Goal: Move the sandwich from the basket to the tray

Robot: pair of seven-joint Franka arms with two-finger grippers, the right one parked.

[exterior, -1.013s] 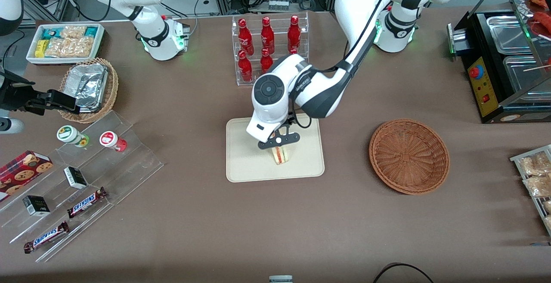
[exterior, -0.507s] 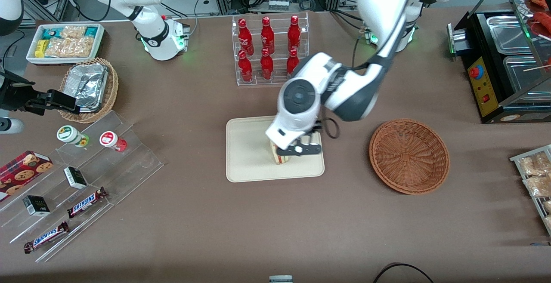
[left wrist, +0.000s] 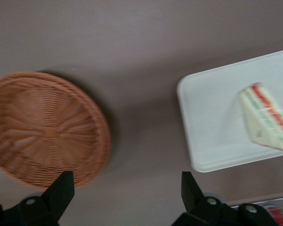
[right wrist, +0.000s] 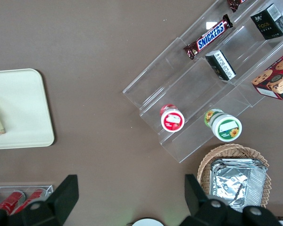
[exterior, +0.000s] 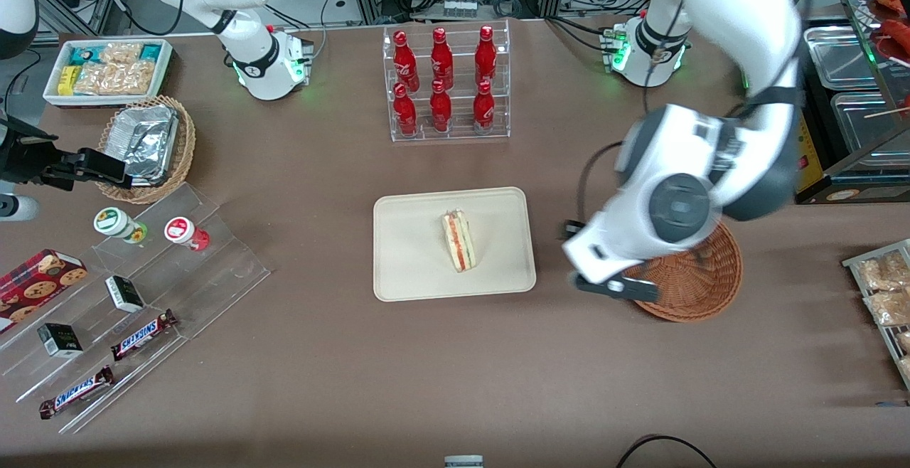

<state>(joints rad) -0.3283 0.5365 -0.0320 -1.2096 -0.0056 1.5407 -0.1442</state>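
The sandwich (exterior: 459,241) (left wrist: 267,117), a pale bread wedge with red and green layers, lies on its side on the cream tray (exterior: 412,269) (left wrist: 207,122), with nothing touching it. The reddish-brown wicker basket (exterior: 700,290) (left wrist: 42,127) holds nothing and sits beside the tray, toward the working arm's end of the table. My gripper (exterior: 606,286) (left wrist: 125,190) hangs open and empty above the brown table, over the gap between the tray and the basket, at the basket's rim. The arm's wrist covers part of the basket in the front view.
A clear rack of red bottles (exterior: 444,84) stands farther from the front camera than the tray. Toward the parked arm's end are a clear stepped display (exterior: 135,290) with snack bars and cups, a tan basket with foil container (exterior: 146,144) and a white snack bin (exterior: 106,70).
My gripper rose from above the sandwich on the tray and swung sideways to the basket's rim. The sandwich stays on the tray.
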